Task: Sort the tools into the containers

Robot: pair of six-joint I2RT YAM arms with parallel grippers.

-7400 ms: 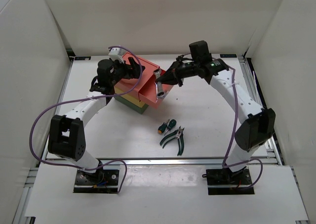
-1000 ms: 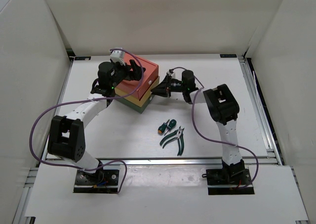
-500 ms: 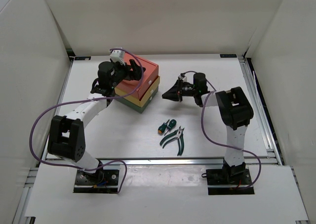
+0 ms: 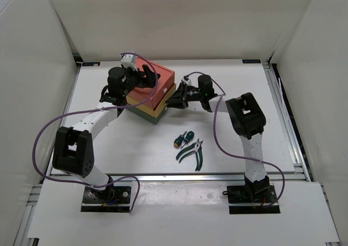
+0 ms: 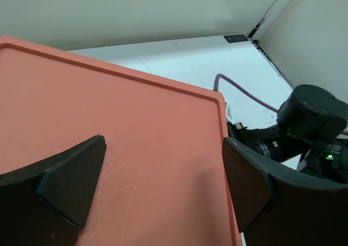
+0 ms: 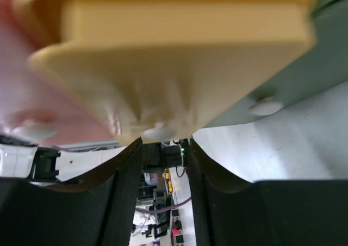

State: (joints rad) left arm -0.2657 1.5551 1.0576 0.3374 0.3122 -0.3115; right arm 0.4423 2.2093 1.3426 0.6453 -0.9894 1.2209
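White walls are closing in three sides of a white table, with a metal rail running along its near edge. A stack of three flat rectangular drawer boxes is sitting toward the far left of the table, turned at an angle to the table's edges, with bare surface lying open to its right and in front of it.

The left gripper is hovering over the salmon-red top box. Its black fingers are spread wide over the lid, the right one near the lid's raised right edge.

The right gripper is pointing at the stack's right front corner. In the wrist view its fingers are standing partly open with a clear gap between them, right under the yellow middle box and beside the dark green bottom box. They are not pinching anything.

Two stubby screwdrivers, one showing orange and one showing green, are lying side by side near the table's middle. A pair of green-handled pliers is lying just nearer, handles splayed. All three are well apart from the stack and both grippers.
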